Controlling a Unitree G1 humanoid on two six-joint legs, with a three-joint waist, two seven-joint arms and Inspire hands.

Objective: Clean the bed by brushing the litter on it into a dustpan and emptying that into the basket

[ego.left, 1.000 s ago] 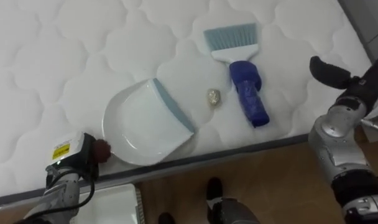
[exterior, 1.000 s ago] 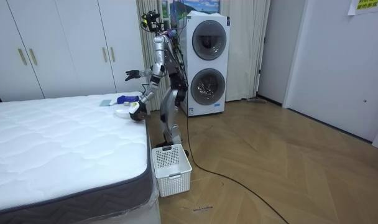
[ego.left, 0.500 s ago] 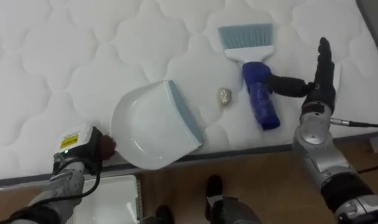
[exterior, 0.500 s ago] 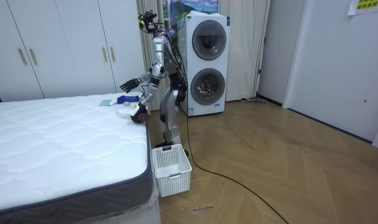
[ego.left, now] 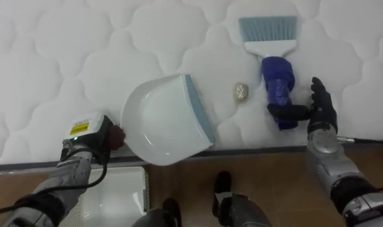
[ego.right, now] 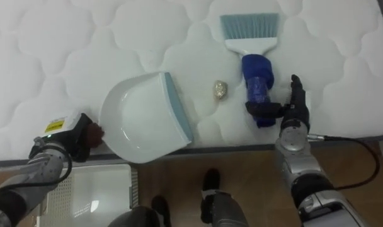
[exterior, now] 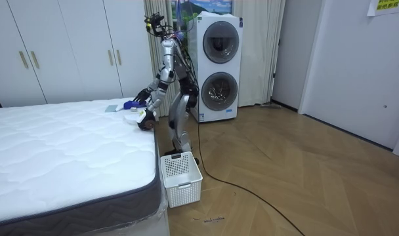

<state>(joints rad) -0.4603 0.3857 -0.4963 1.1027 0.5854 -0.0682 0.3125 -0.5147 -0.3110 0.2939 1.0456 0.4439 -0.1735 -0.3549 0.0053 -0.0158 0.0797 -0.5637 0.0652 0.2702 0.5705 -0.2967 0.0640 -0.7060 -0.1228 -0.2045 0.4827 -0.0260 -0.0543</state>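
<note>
A white dustpan [ego.left: 160,120], a small scrap [ego.left: 240,92] and a blue-handled brush [ego.left: 276,69] are laid along the bed's [ego.left: 53,63] edge.

**Left and right eye views:** head camera, close above the bed [ego.left: 53,50], looking steeply down across its near edge to a strip of floor [ego.left: 267,176]. The pair sit slightly apart sideways and share the dustpan [ego.left: 163,120] and brush [ego.left: 274,63].

**Room view:** standing camera well off, level, facing along the bed toward the robot and the washers [exterior: 216,69]. It shares that bed corner.

One dustpan [ego.left: 163,120], one brush [ego.left: 276,79], one scrap [ego.left: 240,92]
</note>
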